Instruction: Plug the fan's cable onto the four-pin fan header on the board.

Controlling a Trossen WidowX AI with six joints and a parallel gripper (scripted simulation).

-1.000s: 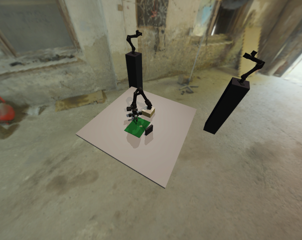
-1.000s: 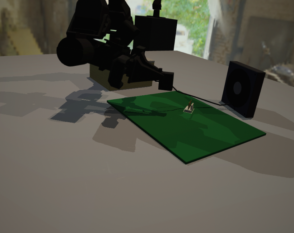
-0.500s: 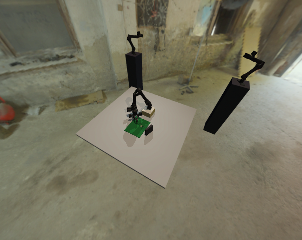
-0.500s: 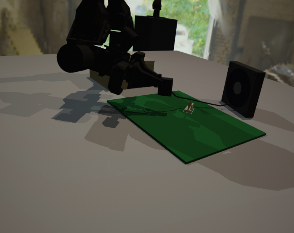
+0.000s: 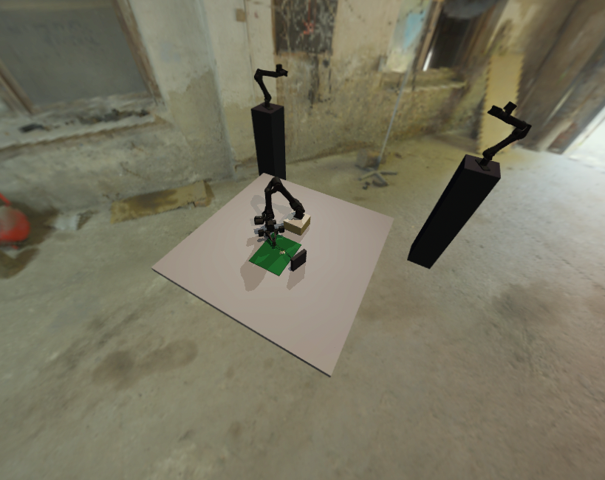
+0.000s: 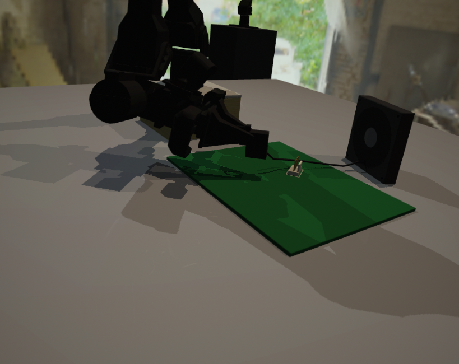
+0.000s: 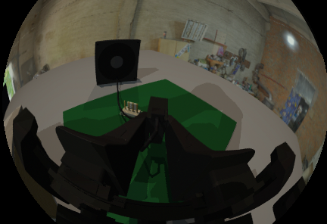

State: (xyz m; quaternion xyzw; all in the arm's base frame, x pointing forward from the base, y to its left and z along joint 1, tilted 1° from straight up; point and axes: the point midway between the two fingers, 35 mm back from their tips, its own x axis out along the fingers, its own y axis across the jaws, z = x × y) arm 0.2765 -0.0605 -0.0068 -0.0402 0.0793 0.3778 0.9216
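Observation:
My gripper (image 5: 274, 244) (image 6: 250, 136) (image 7: 157, 118) is shut on the black plug (image 6: 258, 145) (image 7: 158, 104) at the cable's end, low over the green board (image 5: 278, 266) (image 6: 339, 213) (image 7: 85, 119). The plug is above the board, apart from the pale four-pin header (image 5: 281, 252) (image 6: 294, 171) (image 7: 131, 111), whose pins stand bare. In the wrist view the header lies left of the plug and farther out. The thin black cable (image 6: 323, 163) (image 7: 118, 92) runs past the header to the fan (image 5: 298, 259) (image 6: 378, 136) (image 7: 117, 61). The plug's underside is hidden.
The fan stands upright beside the board on the table (image 5: 333, 314) (image 6: 162, 305). A pale block (image 5: 294, 225) (image 6: 232, 107) sits under the arm's base. Two black pillars (image 5: 269, 142) (image 5: 453, 214) carrying other arms stand beyond the table.

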